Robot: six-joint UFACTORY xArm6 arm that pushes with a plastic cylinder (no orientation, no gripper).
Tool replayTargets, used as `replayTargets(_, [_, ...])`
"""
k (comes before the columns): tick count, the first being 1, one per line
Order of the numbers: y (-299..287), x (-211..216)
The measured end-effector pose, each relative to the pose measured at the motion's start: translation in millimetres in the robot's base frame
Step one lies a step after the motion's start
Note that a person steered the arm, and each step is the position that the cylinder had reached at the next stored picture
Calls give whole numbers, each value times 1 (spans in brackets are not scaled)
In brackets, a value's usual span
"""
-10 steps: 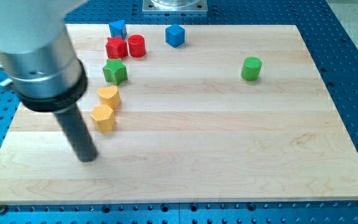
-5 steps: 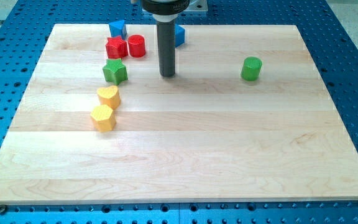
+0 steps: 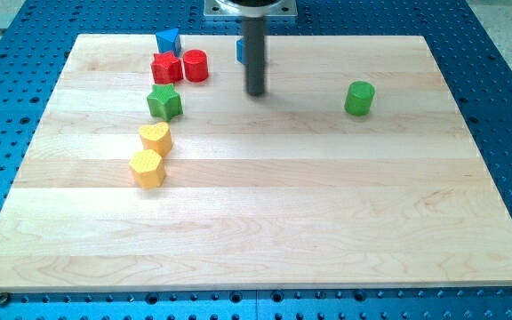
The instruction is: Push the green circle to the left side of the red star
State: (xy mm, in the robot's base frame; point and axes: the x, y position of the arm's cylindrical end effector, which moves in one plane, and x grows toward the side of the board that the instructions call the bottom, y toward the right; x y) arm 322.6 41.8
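The green circle (image 3: 359,98) stands alone at the view's right of the wooden board. The red star (image 3: 166,68) sits at the top left, touching a red cylinder (image 3: 196,66) on its right. My tip (image 3: 255,92) rests on the board between them, well left of the green circle and right of the red blocks. The rod stands upright and hides most of a blue cube (image 3: 240,50) behind it.
A blue block (image 3: 168,41) sits just above the red star. A green star (image 3: 164,102) lies below it. A yellow heart (image 3: 156,138) and a yellow hexagon (image 3: 148,168) sit lower left. The board's top edge (image 3: 345,38) is near.
The rod swept from the lower left, near the yellow hexagon, up to the top middle, then a little further right and up. No block has moved.
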Motion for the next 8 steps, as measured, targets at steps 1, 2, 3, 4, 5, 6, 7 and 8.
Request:
replayTargets(1, [60, -22])
replayTargets(2, [126, -36])
replayTargets(3, [174, -10])
replayTargets(4, [170, 25])
replayTargets(5, [125, 38])
replayTargets(6, [83, 38])
replayTargets(7, [41, 39])
replayTargets(8, [-2, 38])
